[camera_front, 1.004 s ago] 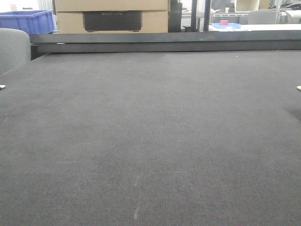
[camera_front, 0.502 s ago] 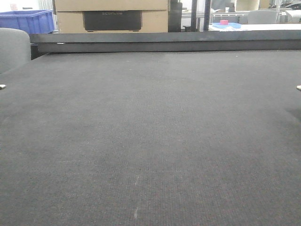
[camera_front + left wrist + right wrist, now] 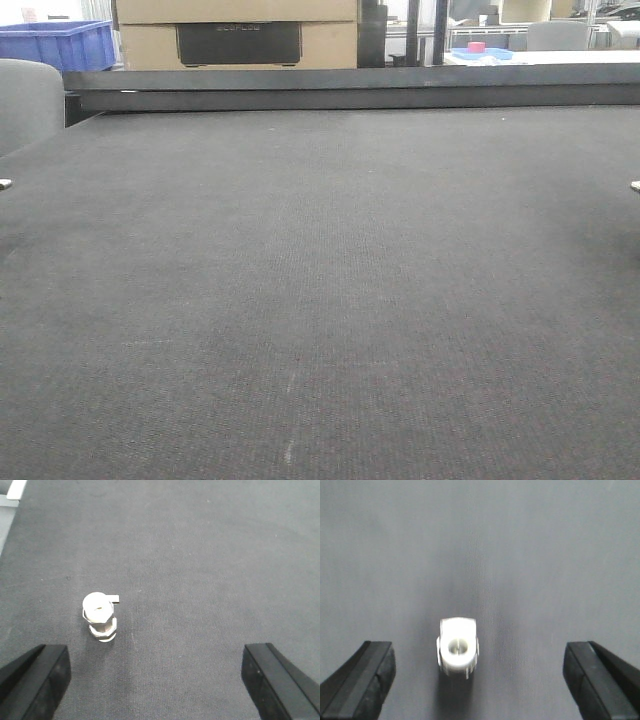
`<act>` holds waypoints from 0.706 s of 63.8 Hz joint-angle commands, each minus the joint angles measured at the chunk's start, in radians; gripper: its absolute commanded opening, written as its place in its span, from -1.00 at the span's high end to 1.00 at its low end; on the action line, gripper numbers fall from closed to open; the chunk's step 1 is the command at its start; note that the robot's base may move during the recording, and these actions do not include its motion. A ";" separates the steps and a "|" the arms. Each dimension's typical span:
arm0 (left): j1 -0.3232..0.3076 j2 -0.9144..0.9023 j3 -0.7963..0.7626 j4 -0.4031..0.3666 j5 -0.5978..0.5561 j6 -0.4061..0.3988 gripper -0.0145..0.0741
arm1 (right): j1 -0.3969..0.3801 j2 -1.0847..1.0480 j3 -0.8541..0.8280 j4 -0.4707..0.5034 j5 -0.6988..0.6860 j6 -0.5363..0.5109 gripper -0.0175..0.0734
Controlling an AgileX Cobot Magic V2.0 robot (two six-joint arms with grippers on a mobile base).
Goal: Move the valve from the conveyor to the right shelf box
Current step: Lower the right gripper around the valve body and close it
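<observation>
Grey woven belt (image 3: 320,300) fills the front view up to its dark rail (image 3: 350,90), and it looks the same as it did a second ago: nothing on it has shifted and no arm has entered. No valve shows from there.

The wrist views do show one. The left gripper (image 3: 155,680) is spread wide and empty above the belt. A white valve (image 3: 100,617) stands upright ahead of it, off towards its left finger. The right gripper (image 3: 477,680) is also spread wide and empty. A white valve (image 3: 457,652) sits between its fingers, a little left of centre. I cannot tell whether this is the same piece.

With nothing changed, the pick seems not yet begun. The right arm looks better lined up and probably only needs to descend and close. The shelf box is in view.
</observation>
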 commanded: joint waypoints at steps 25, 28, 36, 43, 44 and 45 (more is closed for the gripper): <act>-0.008 0.000 -0.009 0.002 -0.009 -0.007 -0.68 | 0.002 0.382 -0.076 0.044 0.147 -0.105 -0.64; -0.008 0.000 -0.009 0.002 -0.009 -0.007 -0.68 | 0.002 0.409 -0.076 0.044 0.141 -0.120 -0.64; -0.008 0.000 -0.009 0.002 -0.009 -0.007 -0.68 | 0.002 0.486 -0.076 0.044 0.136 -0.126 -0.64; -0.008 0.000 -0.009 0.002 -0.009 -0.007 -0.68 | 0.005 0.535 -0.076 0.044 0.109 -0.127 -0.64; -0.008 0.000 -0.009 0.002 -0.009 -0.007 -0.68 | 0.007 0.540 -0.076 0.044 0.108 -0.127 -0.64; -0.008 0.000 -0.009 0.002 -0.009 -0.007 -0.68 | 0.008 0.548 -0.076 0.044 0.105 -0.127 -0.64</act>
